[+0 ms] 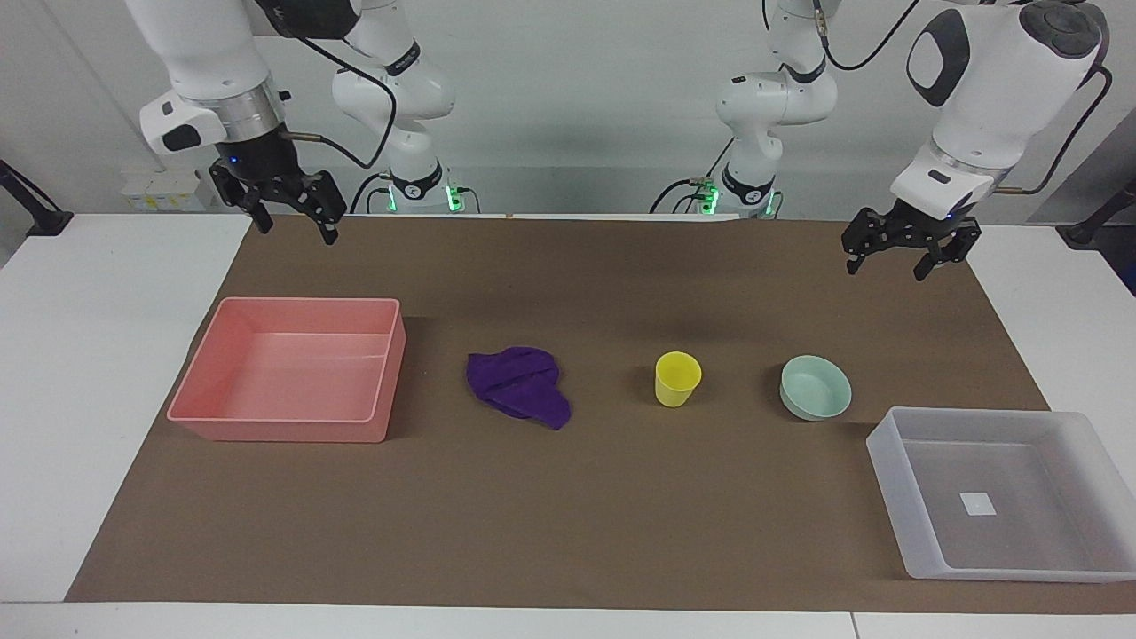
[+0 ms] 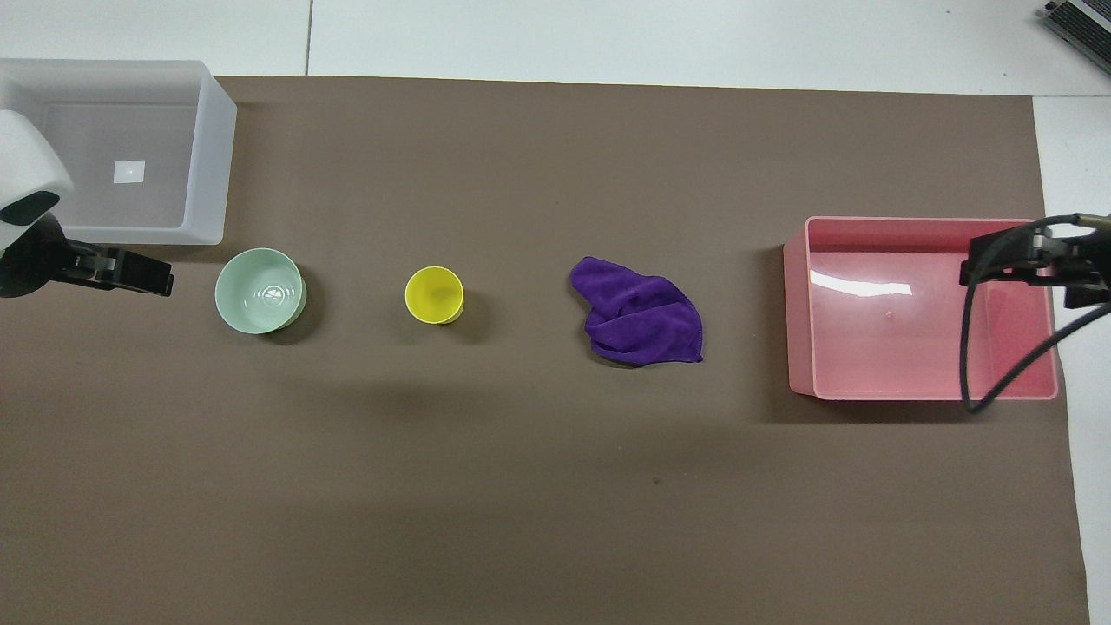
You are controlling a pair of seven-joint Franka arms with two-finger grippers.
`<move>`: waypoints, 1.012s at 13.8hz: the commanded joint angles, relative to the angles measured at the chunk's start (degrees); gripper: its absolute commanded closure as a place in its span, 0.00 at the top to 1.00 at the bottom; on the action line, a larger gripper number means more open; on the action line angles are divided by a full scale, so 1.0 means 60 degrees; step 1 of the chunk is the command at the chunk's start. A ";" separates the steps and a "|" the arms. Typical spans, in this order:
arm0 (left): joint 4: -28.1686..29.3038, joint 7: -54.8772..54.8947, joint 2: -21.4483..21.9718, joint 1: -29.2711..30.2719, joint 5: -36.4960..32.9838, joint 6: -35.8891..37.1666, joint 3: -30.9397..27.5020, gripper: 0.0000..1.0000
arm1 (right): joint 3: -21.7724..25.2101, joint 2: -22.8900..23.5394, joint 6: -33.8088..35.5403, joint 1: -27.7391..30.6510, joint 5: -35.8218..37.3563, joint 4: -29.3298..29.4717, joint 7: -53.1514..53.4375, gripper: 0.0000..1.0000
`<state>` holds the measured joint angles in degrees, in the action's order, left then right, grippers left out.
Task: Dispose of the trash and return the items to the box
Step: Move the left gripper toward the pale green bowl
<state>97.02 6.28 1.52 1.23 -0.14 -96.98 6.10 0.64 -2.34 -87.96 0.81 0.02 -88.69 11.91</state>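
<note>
The purple rag lies crumpled on the brown mat, mid-table. The yellow cup stands upright beside it, toward the left arm's end. The mint-green bowl sits upright beside the cup, closer to that end. The translucent tray stands empty at the left arm's end, farther from the robots than the bowl. My left gripper hangs open and empty, raised over the mat at that end. My right gripper hangs open and empty, raised at the pink bin's end.
A pink rectangular bin stands empty at the right arm's end, in line with the rag. The brown mat covers most of the white table. A black cable hangs from the right arm over the bin.
</note>
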 commanded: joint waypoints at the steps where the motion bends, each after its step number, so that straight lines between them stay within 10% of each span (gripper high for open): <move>1: 0.0368 -0.0109 0.0319 -0.0014 -0.0182 -0.0067 0.0009 1.00 | 0.0214 0.0010 0.0407 0.0114 -0.0151 0.0265 -0.1025 1.00; 14: 0.1041 -0.0182 -0.0381 0.0365 -0.0182 -0.1894 -0.0006 1.00 | 0.0245 -0.0166 0.0086 -0.0048 0.0275 -0.0277 -0.1589 1.00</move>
<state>100.58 5.84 0.64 2.10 -0.14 -103.80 5.79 2.30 -2.41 -86.17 0.41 0.76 -88.71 3.90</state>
